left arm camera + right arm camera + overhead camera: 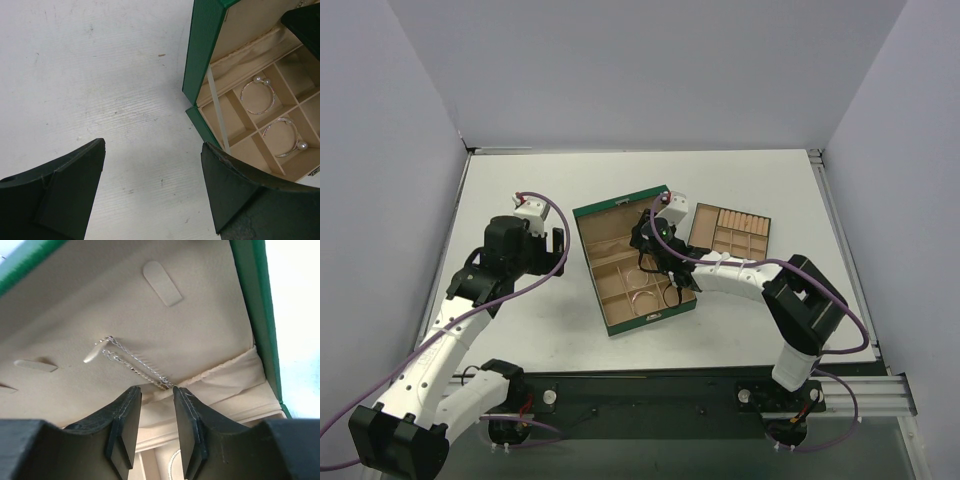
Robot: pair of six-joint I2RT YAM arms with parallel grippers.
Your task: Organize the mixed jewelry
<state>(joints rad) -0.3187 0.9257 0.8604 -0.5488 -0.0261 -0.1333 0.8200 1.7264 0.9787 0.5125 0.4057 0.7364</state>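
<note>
White table (570, 180) with a matte, faintly scuffed top, enclosed by a plain pale grey back wall (650, 70), a left side panel (370, 200) and a right side panel (910, 180). A black base plate (650, 400) and a metal rail (865, 400) run along the near edge. Lighting is even and diffuse, with soft shadows.

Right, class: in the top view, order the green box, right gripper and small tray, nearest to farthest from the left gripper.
1. green box, just right of the left gripper.
2. right gripper, at the box's lid.
3. small tray, farthest right.
</note>
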